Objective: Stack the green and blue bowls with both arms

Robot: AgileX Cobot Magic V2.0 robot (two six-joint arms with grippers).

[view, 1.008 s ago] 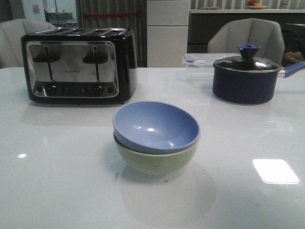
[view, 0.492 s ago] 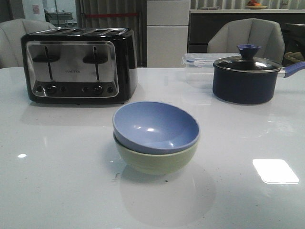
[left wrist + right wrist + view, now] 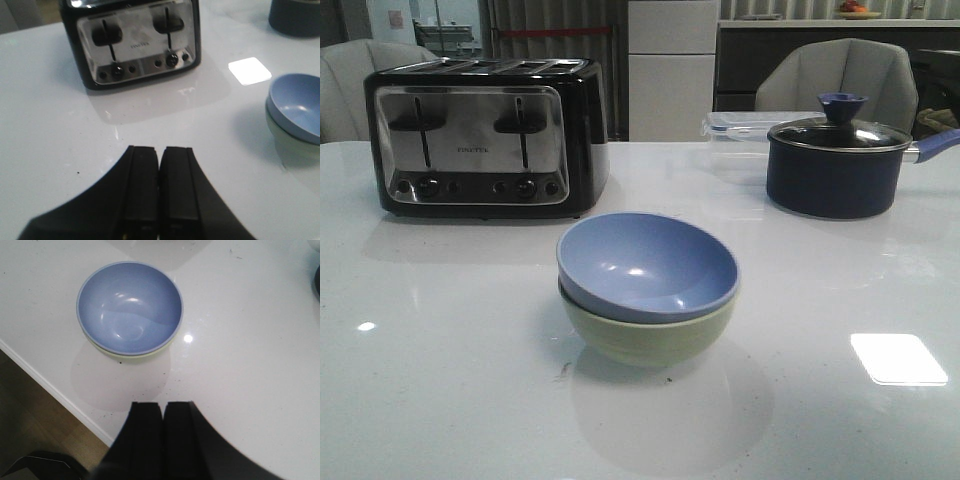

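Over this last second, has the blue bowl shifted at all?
No. The blue bowl sits nested in the green bowl, in the same spot relative to the toaster.

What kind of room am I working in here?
Likely a kitchen or dining area: a four-slot toaster and a lidded navy pot sit on a white table, with chairs behind.

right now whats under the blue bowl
The blue bowl sits nested in the green bowl, which rests on the white table. The green bowl's inside is covered, so whether anything lies in it cannot be seen.
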